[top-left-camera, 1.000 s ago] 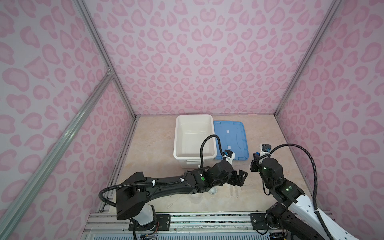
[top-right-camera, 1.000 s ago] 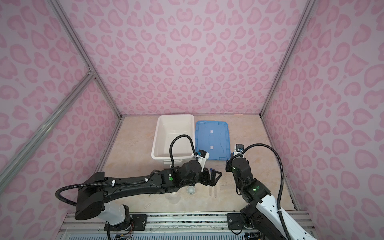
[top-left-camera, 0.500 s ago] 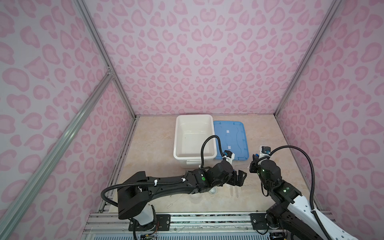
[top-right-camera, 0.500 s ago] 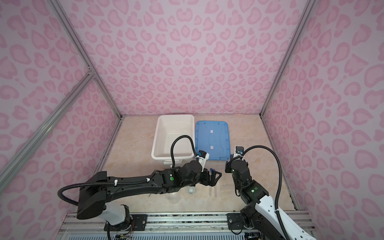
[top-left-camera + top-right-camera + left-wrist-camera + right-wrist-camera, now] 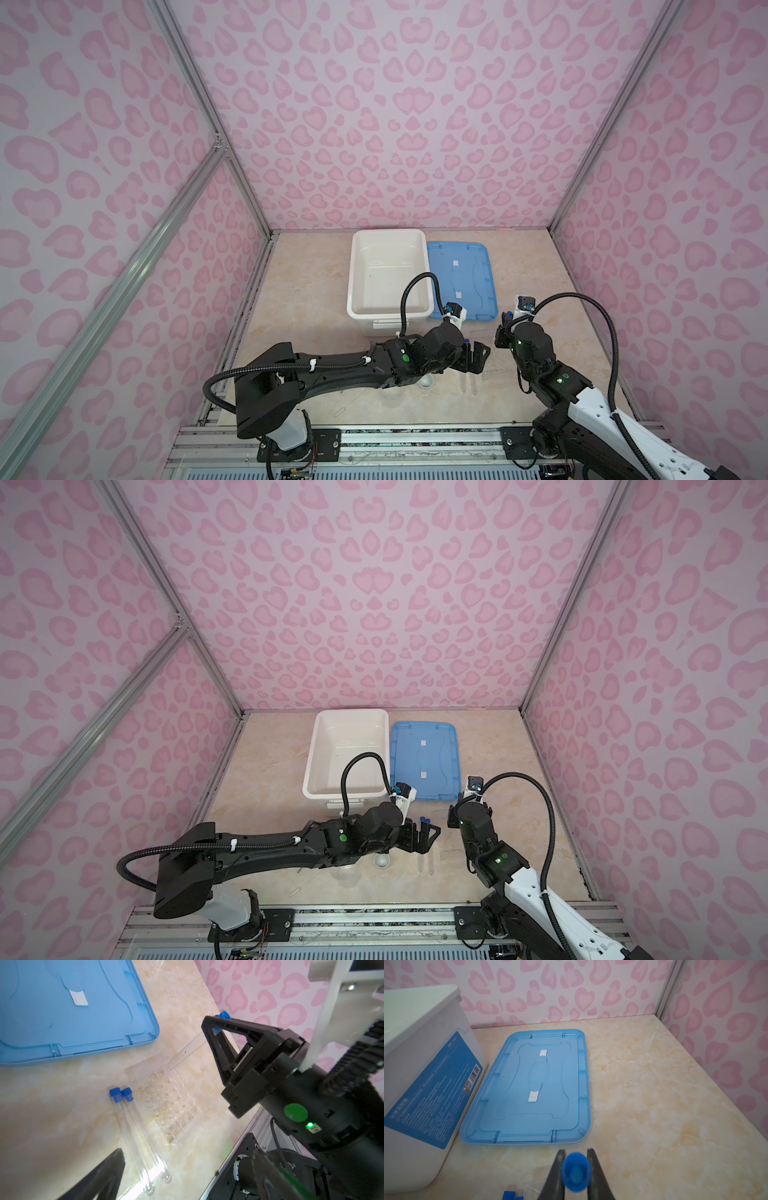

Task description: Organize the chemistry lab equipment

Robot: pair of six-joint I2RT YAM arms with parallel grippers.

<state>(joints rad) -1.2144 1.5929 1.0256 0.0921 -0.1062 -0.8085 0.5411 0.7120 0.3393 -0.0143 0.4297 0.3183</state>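
My right gripper (image 5: pixel 576 1150) is shut on a clear tube just below its blue cap (image 5: pixel 576 1172). In the left wrist view this tube (image 5: pixel 187 1051) leans with its lower end at a corner hole of a clear rack (image 5: pixel 166 1105) on the table. Two more blue-capped tubes (image 5: pixel 135 1136) lie side by side next to the rack. My left gripper (image 5: pixel 191 1180) hangs open over their round ends, touching nothing. In both top views the left gripper (image 5: pixel 476 359) (image 5: pixel 424 837) sits just left of the right gripper (image 5: pixel 505 328) (image 5: pixel 453 812).
A white bin (image 5: pixel 388 237) stands at the back with a flat blue lid (image 5: pixel 461 282) to its right. A small round dish (image 5: pixel 381 860), a clear beaker (image 5: pixel 347 875) and a dropper (image 5: pixel 297 890) lie near the front edge under the left arm.
My right arm has come down slightly with the tube still in its grip. The left arm has stayed where it was, still open.
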